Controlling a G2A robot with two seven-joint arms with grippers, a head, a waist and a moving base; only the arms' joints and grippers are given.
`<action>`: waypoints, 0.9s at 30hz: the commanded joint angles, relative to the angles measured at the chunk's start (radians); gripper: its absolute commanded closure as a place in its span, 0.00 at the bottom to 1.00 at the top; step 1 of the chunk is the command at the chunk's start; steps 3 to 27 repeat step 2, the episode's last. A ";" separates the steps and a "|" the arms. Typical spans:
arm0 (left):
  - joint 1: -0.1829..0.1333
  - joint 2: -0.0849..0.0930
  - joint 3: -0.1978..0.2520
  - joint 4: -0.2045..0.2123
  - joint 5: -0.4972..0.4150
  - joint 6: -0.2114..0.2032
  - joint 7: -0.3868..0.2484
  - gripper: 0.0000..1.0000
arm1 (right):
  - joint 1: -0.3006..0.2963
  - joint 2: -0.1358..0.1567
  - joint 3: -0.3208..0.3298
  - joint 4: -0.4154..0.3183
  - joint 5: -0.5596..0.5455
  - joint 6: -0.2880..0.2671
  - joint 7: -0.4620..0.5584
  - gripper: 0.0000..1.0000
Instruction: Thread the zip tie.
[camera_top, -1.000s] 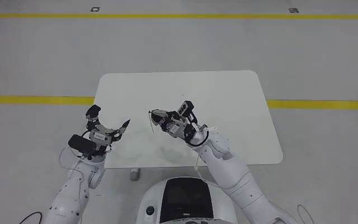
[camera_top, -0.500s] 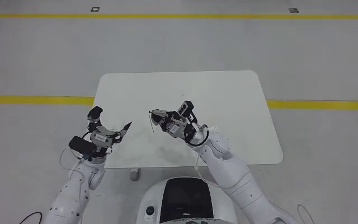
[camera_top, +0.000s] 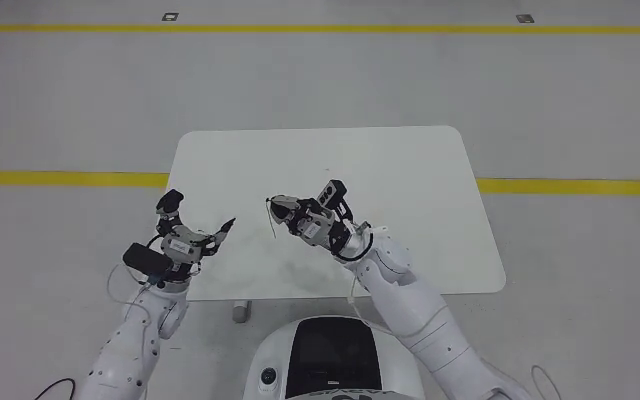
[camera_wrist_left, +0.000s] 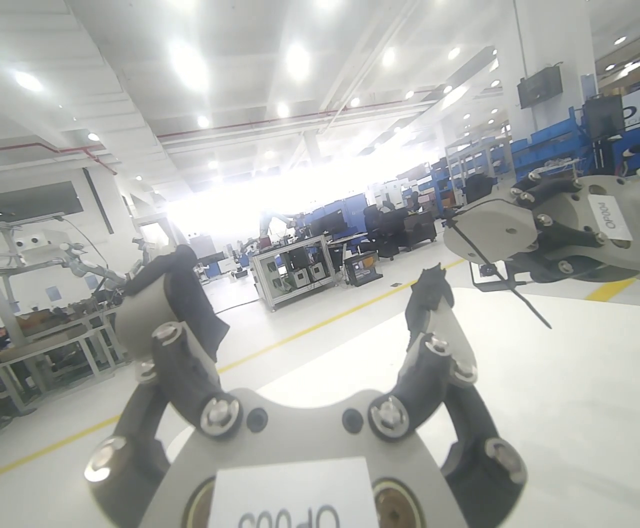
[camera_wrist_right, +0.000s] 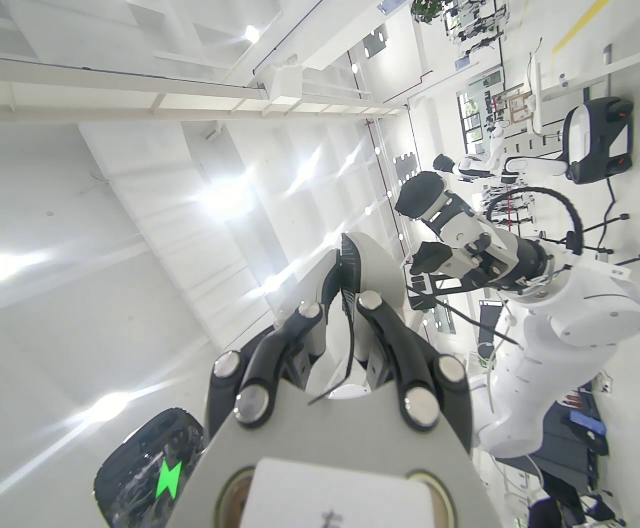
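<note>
A thin black zip tie (camera_top: 271, 222) hangs down from my right gripper (camera_top: 273, 204), which is shut on its upper end above the table's front middle. In the right wrist view the zip tie (camera_wrist_right: 351, 340) runs between the closed fingers of the right gripper (camera_wrist_right: 345, 250). My left gripper (camera_top: 201, 210) is open and holds nothing, hovering over the table's front left corner, a short way left of the tie. The left wrist view shows its spread fingers (camera_wrist_left: 432, 295), with the right gripper (camera_wrist_left: 452, 227) and the tie (camera_wrist_left: 530, 306) beyond them. The left gripper (camera_wrist_right: 425, 225) points up and toward the back, with the right one off to its right.
The white table (camera_top: 400, 170) carries nothing else. Grey floor with yellow lines surrounds it.
The left gripper has shifted slightly toward the right gripper and then held still. The right gripper and the zip tie have not moved.
</note>
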 joint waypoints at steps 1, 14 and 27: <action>0.000 0.000 0.000 0.000 0.000 0.000 0.000 0.00 | 0.000 0.000 0.000 0.000 0.000 0.000 0.000 1.00; 0.000 0.000 0.000 0.000 0.000 0.000 0.000 0.00 | 0.000 0.000 0.000 0.000 0.000 0.000 0.000 1.00; 0.000 0.000 0.000 0.000 0.000 0.000 0.000 0.00 | 0.000 0.000 0.000 0.000 0.000 0.000 0.000 1.00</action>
